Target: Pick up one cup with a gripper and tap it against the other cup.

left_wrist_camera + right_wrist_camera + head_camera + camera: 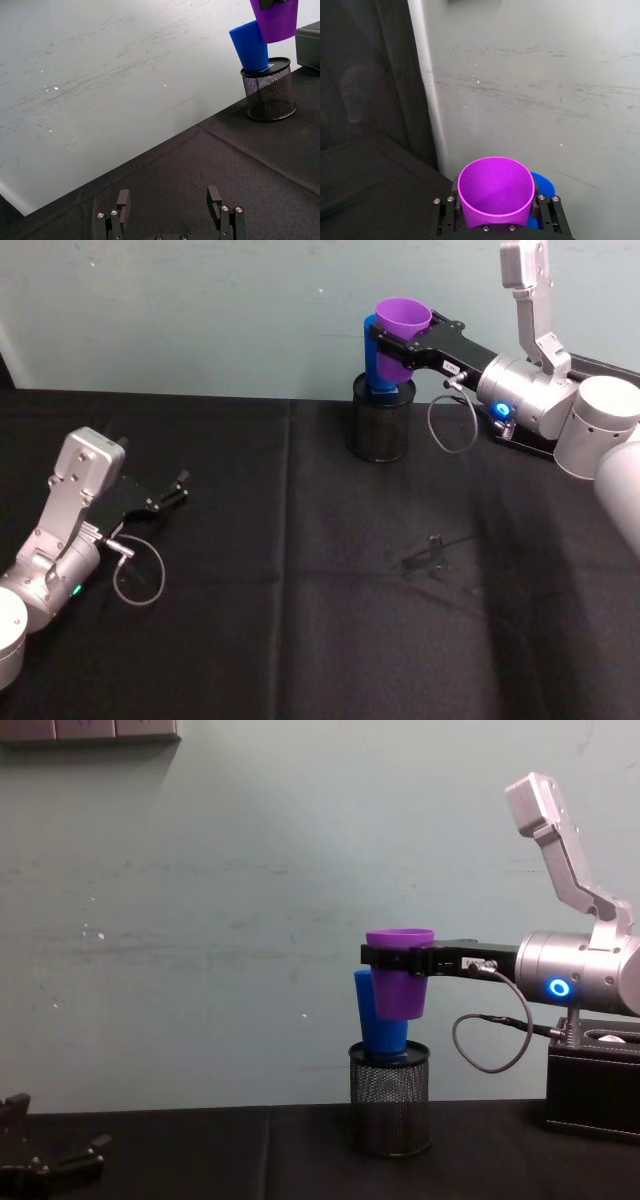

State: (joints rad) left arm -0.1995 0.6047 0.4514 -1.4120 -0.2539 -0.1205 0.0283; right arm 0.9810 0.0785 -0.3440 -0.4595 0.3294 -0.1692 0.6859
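R gripper [398, 958] raised at rear of table, fingers clamped on purple cup [402, 315], mouth up, well above the cloth. Cup's side sits against blue cup [372, 1018], which leans w/ base on top of black mesh holder [390, 1105]. L gripper [170, 492] low at near left over black cloth [300, 640], fingers spread

Silver-grey rounded arm segments [530, 390]; a slim black two-fingered right gripper [398, 332] with a small white label [452, 368]; a matching black left gripper [180, 488]; thin grey cable loops [480, 1055]; a glowing blue ring [556, 988].
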